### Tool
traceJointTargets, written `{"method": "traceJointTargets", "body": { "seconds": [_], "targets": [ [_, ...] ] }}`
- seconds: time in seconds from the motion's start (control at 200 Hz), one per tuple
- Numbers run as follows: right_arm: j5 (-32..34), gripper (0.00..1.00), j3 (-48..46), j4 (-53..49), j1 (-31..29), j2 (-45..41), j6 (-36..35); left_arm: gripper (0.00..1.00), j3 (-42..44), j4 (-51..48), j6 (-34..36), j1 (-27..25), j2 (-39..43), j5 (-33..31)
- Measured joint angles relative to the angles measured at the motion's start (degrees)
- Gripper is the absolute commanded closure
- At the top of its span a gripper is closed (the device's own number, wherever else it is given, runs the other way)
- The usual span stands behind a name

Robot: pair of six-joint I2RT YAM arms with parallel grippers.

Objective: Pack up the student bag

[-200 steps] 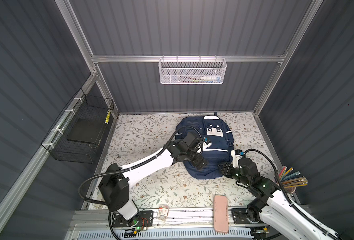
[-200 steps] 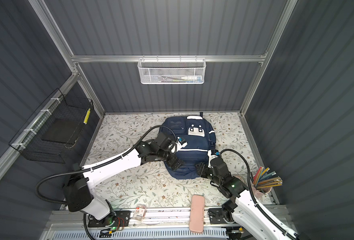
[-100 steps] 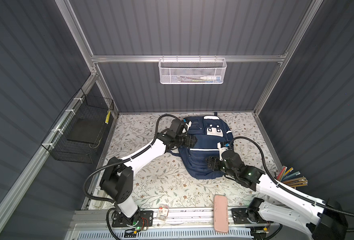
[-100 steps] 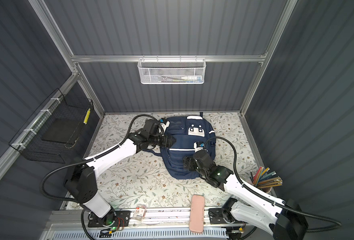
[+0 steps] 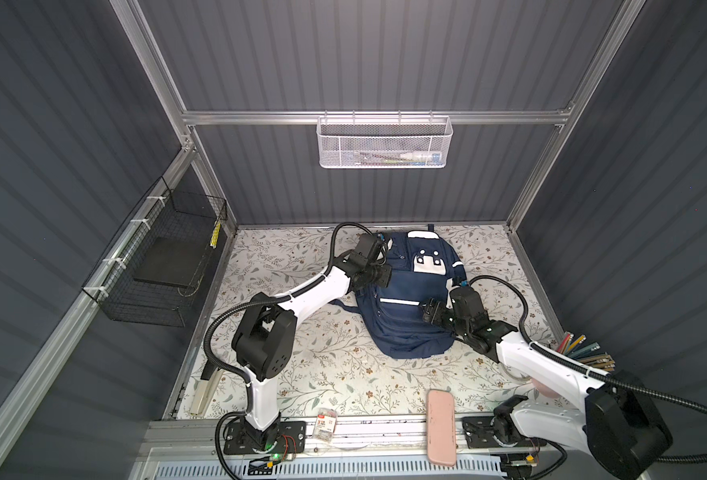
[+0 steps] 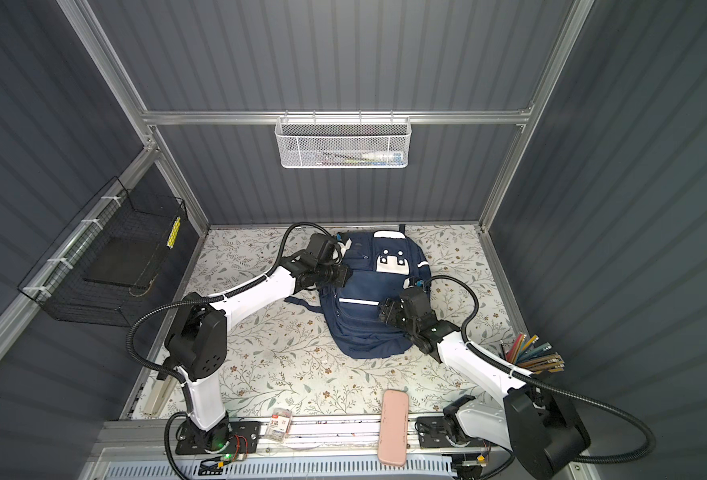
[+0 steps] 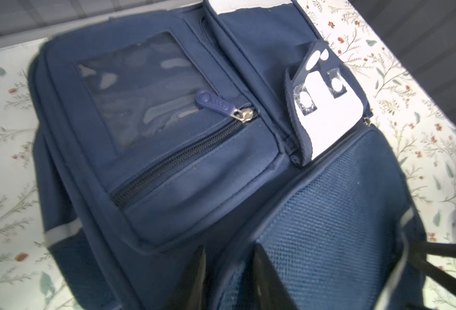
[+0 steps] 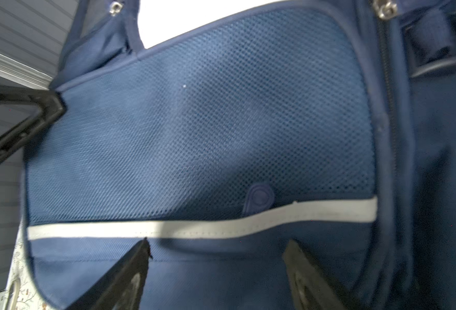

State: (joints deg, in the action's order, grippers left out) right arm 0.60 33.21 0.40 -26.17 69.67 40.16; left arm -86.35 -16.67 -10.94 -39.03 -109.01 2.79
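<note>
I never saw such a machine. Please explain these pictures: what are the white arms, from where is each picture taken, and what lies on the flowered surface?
These are two robot arms, each ending in a two-fingered hand. Two pictures look down from above and are nearly alike. The other two come from a camera on each wrist, so they see things close. On the flowered table lies a navy backpack. A pink case lies at the front edge, and coloured pencils stand at the right. The left hand is at the backpack's edge, jaws narrow with fabric between them; whether it grips, I cannot tell. The right hand is open over the backpack's front and holds nothing.
</note>
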Motion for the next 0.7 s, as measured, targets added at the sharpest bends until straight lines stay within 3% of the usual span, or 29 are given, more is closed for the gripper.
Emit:
{"method": "traceJointTargets", "body": {
  "seconds": [0.15, 0.34, 0.7],
  "targets": [
    [-2.2, 0.17, 1.4, 0.0, 4.0, 3.9, -1.7, 0.77, 3.4, 2.0, -1.5, 0.0, 0.7, 1.8],
    [-3.9, 0.17, 8.3, -2.1, 7.9, 10.4, -6.4, 0.80, 12.0, 2.6, -5.5, -0.3, 7.4, 3.5],
    [-5.3, 0.16, 22.4, -6.6, 10.3, 22.3, -16.5, 0.79, 21.4, 4.9, -15.4, -6.1, 14.1, 4.5]
  ]
}}
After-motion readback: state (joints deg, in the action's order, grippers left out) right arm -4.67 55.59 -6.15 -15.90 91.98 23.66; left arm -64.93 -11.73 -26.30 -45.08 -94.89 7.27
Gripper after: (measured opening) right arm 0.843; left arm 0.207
